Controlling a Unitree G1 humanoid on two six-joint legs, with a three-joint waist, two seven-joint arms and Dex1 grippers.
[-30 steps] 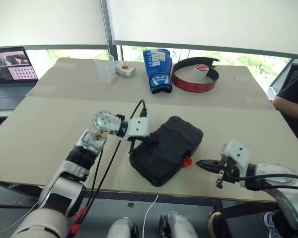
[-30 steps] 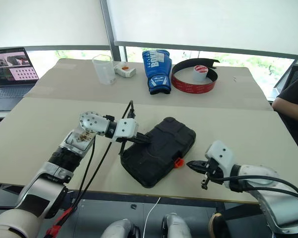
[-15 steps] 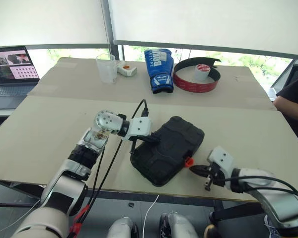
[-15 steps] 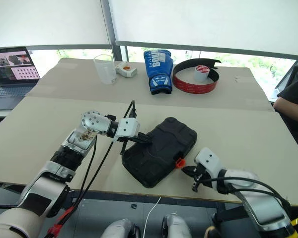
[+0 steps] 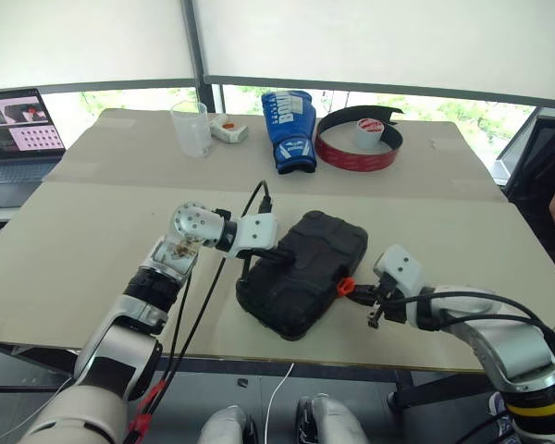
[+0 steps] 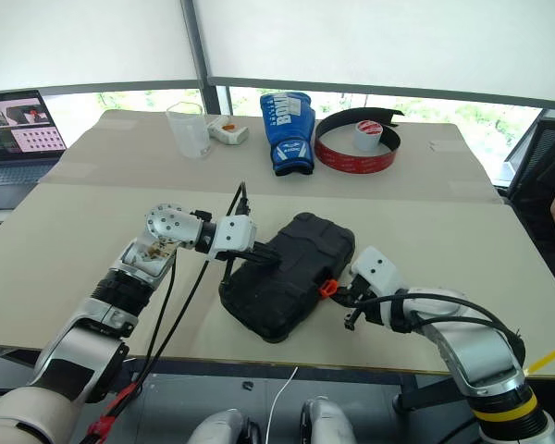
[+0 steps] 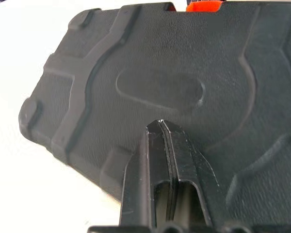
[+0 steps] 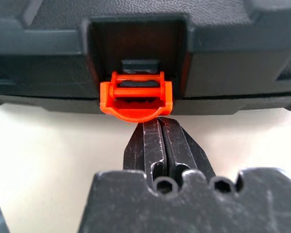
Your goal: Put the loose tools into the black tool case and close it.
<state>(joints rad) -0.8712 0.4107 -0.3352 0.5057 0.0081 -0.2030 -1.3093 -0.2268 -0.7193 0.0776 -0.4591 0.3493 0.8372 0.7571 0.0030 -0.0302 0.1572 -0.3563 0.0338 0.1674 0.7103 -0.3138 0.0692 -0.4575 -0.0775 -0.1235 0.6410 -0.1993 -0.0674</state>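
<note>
The black tool case (image 5: 302, 275) sits lid-up and closed in the lower middle of the head view, lying at an angle on the beige counter (image 5: 92, 231) near its front edge. It's flat moulded plastic with rounded corners, and raised ribs and an oval dimple run across the lid. On its right-hand side a small orange latch (image 5: 345, 287) sticks out.

The left end effector (image 5: 279, 260) is on top of the case, fingers pressed together with nothing between them. The left wrist view brings this in tight: the paired black tips (image 7: 161, 127) rest on the textured lid just below the oval dimple, and the orange latch peeks over the far edge at the top of that frame.

The right end effector (image 5: 360, 294) comes in from the lower right, its fingers likewise shut and empty, its tip right at the latch. The right wrist view gives what the head views can't: the latch (image 8: 136, 96) hangs in a square recess in the case's side wall, its curved lower lip just above the closed fingertips (image 8: 157, 125), close enough that I can't tell whether they touch.

Back across the counter, at the top of the head view, stand a clear cup (image 5: 191, 128), a blue boxing glove (image 5: 288, 128) and a red-black band (image 5: 356, 153) circling a white tape roll (image 5: 368, 134). A laptop (image 5: 20, 131) sits at upper left.
</note>
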